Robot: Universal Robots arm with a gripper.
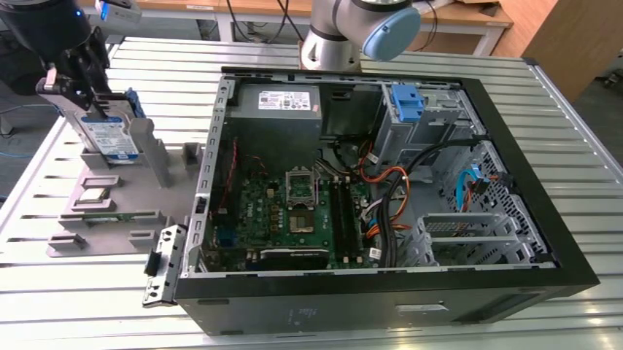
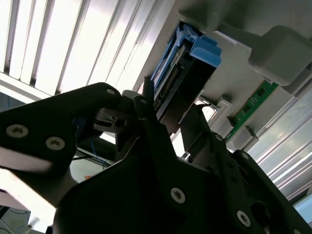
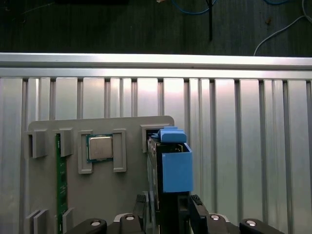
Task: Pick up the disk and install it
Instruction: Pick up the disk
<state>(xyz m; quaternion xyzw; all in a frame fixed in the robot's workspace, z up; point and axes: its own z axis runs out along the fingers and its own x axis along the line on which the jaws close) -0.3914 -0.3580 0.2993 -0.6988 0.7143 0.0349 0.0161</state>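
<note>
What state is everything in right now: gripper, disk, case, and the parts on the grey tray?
gripper: closing on the disk, one finger on each side.
disk: upright at the grey tray, in its blue carrier, not yet installed.
computer case: lying on its side, open, side panel off.
processor chip: seated in its tray pocket.
memory stick: on edge in its tray slot.

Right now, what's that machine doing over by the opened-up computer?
A robot arm's gripper is closing on the disk, a hard drive in a blue carrier, standing upright in a grey parts holder on the exterior view's left. The open computer case sits beside it; the drive is not yet installed.
</note>
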